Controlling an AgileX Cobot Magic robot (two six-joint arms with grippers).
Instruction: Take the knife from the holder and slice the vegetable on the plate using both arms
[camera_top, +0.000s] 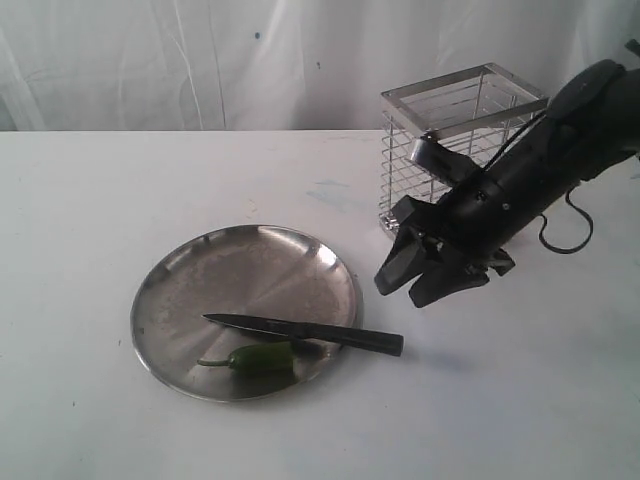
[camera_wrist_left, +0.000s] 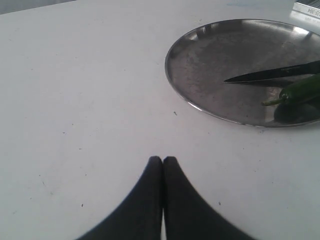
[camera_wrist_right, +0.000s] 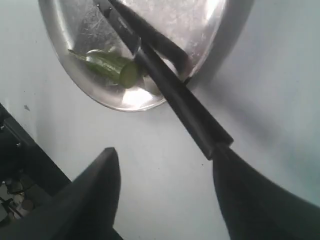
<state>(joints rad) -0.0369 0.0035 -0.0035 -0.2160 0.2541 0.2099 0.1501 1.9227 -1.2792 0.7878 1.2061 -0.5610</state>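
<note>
right hand (camera_top: 405, 292): spread, empty, hovering | knife (camera_top: 300, 333): flat, handle end just under that hand's fingertips, blade running away across the plate (camera_top: 170, 290), just beside the vegetable (camera_top: 258, 358) | left hand (camera_wrist_left: 163, 160): pressed together, well apart from the plate | nearer: right hand

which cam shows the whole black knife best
The exterior view: the all-black kitchen knife with a pointed blade shows whole there, blade lying over the round steel plate, handle reaching past its rim. The left wrist view catches only the front of the blade; the right wrist view shows the handle and part of the blade.
</note>
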